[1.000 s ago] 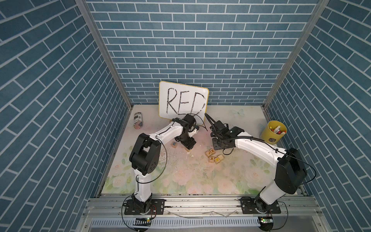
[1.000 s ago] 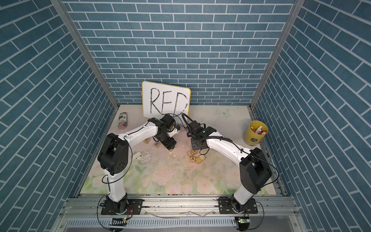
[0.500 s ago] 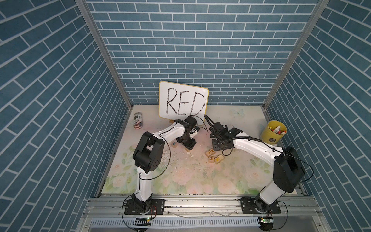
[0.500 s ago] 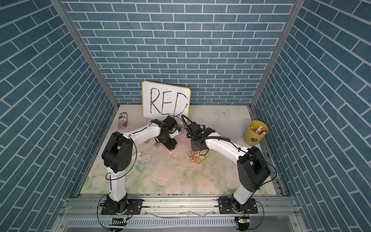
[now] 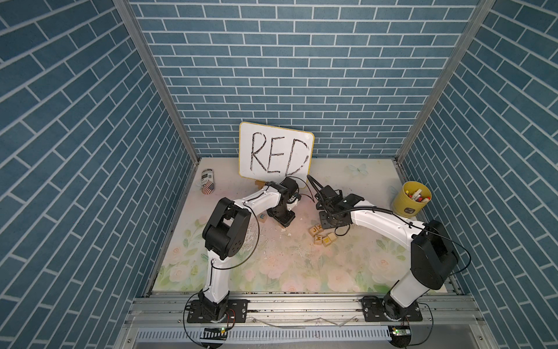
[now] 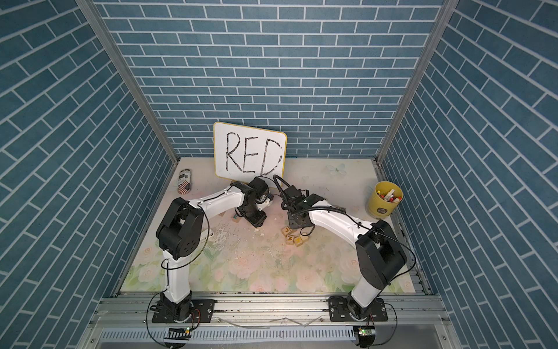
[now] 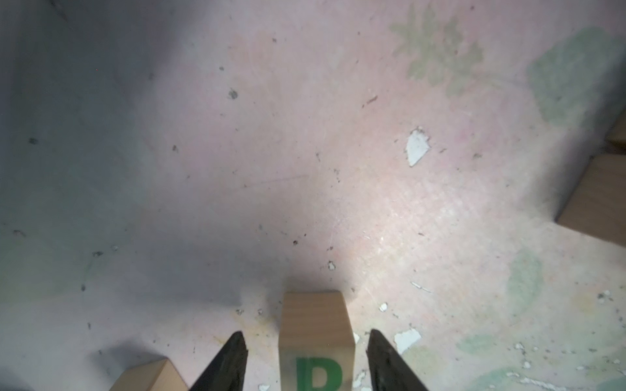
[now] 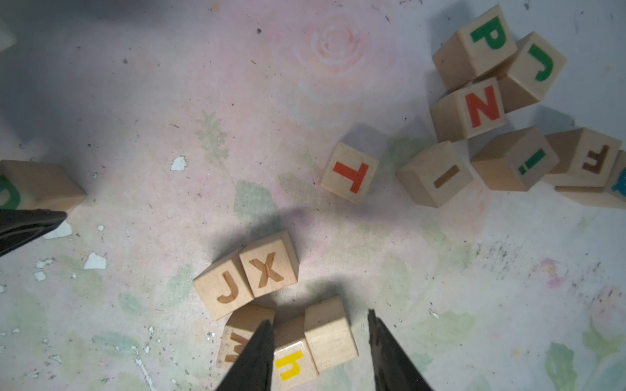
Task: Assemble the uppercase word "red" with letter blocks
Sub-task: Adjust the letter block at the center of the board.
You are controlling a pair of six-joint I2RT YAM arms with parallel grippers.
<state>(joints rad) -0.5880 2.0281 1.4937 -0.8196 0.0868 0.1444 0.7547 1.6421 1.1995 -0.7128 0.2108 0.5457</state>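
Note:
A pale wooden letter block with a green D (image 7: 315,325) stands on the floral mat between the fingers of my left gripper (image 7: 305,333). The gripper is open, with a gap on each side of the block. The same D block (image 8: 37,186) shows in the right wrist view beside a left fingertip (image 8: 30,223). In both top views the left gripper (image 5: 285,220) (image 6: 256,222) points down at mid-table. Another block with a greenish letter, seemingly an E (image 5: 262,216), lies beside the left arm. My right gripper (image 8: 320,318) is open above a cluster of blocks.
The cluster under the right gripper holds the J (image 8: 225,291), X (image 8: 269,267) and yellow h (image 8: 291,367) blocks. Further off lie T (image 8: 350,172), N (image 8: 474,108) and P (image 8: 477,44). Whiteboard reading RED (image 5: 276,154) leans at the back. Yellow cup (image 5: 411,202) stands right, a can (image 5: 208,185) left.
The left gripper's fingers have drawn closer together around the D block, and the left arm has shifted slightly. The right arm has barely moved.

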